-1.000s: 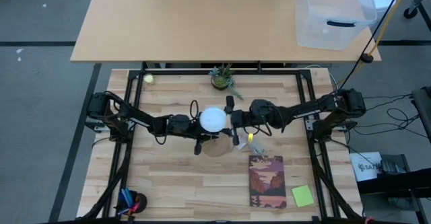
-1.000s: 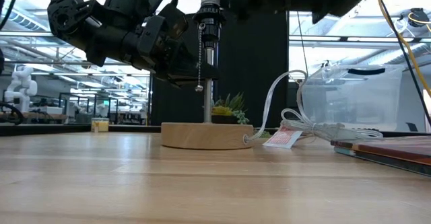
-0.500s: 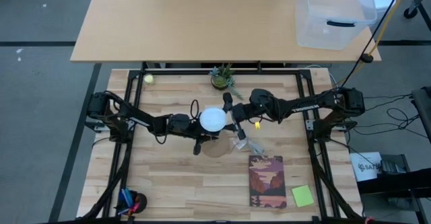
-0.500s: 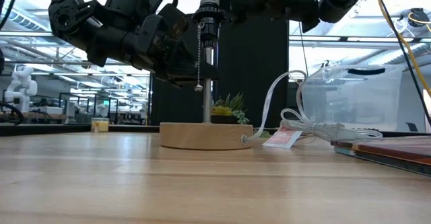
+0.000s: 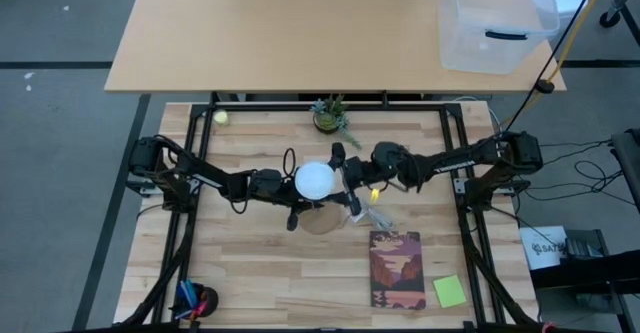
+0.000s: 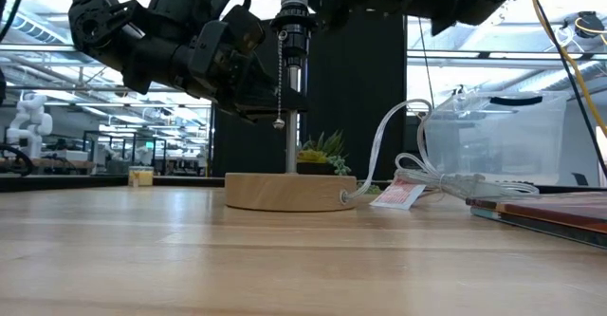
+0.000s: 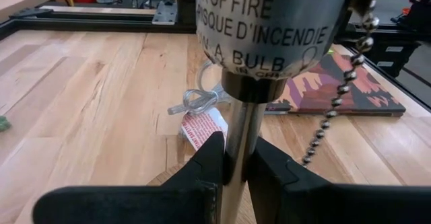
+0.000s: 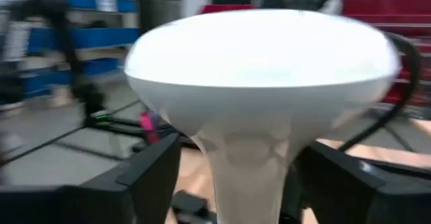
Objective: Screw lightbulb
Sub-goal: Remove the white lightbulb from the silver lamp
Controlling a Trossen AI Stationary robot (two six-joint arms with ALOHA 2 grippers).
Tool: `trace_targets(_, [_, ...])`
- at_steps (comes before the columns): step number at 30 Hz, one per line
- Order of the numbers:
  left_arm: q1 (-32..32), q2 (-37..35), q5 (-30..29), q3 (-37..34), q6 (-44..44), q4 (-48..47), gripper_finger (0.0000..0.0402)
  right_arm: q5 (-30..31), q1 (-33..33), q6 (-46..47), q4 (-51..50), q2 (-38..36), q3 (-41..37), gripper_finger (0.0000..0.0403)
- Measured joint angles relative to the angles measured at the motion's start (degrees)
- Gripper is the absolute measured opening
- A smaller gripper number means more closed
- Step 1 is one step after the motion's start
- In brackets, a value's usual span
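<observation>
Jaws on my right gripper (image 8: 236,177) stand apart on either side of the lightbulb's pale neck, with a gap showing on each flank, so I judge they are not gripping it just now. On my left gripper (image 7: 232,167), they are clamped on the lamp's metal stem (image 7: 237,143), just under the labelled socket (image 7: 269,22), steadying the fixture.

The lightbulb (image 5: 314,180) sits upright on top of that socket, at the middle of the tabletop (image 5: 250,263), directly above the round wooden base (image 6: 289,192).

I read the job as well along: the bulb is seated and standing without being pinched. Whether its thread is run fully home I cannot see, since the screw end is hidden inside the socket. Further turns may remain, then both arms let go. A pull chain (image 6: 280,79) hangs beside the stem.
</observation>
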Motion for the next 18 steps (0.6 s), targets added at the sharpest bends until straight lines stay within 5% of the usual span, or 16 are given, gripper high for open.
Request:
trace_targets(6, [0.08,0.0,0.14,-0.02,0.25,0.02,0.0046,23.63,6.07,-2.31,-0.36,0.0,0.0,0.0313])
trace_targets(18, [0.08,0.0,-0.45,-0.07,-0.11,0.26,0.0046,38.28,11.4,-2.5,9.66,5.27,0.04,0.0315])
